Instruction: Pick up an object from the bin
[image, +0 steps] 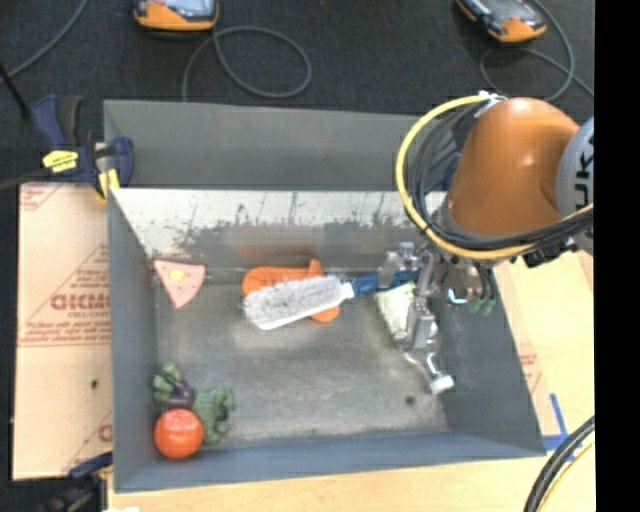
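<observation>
- The gripper (436, 377) hangs low over the bare floor of the grey bin (330, 395), toward its right wall. It hangs under the arm's orange cover (510, 165), which is ringed by yellow and black cables. From this angle I cannot tell whether it is released or clenched, and nothing can be seen held in it.
- Just beside the gripper, on its view-left and slightly farther back, lies a pale whitish-green thing (395, 306). It is the nearest thing, so it is probably the one to be picked.
- A little farther left a white brush (292, 300) points its blue handle (365, 287) toward the gripper. The brush lies across a flat orange thing (275, 279) and hides most of it, so lifting that one first would be awkward.
- Well away from the gripper, by the back-left wall, rests a pink wedge (180, 281) with a yellow spot.
- Farthest off, in the front-left corner, is a small heap: an orange ball (178, 433) touching a green thing (214, 407), with a purple-and-green thing (171, 383) just behind.
- Writing: the arm's grey housing (578, 170) shows the letters "UK", cut off by the frame. Nothing in the bin carries readable writing.
</observation>
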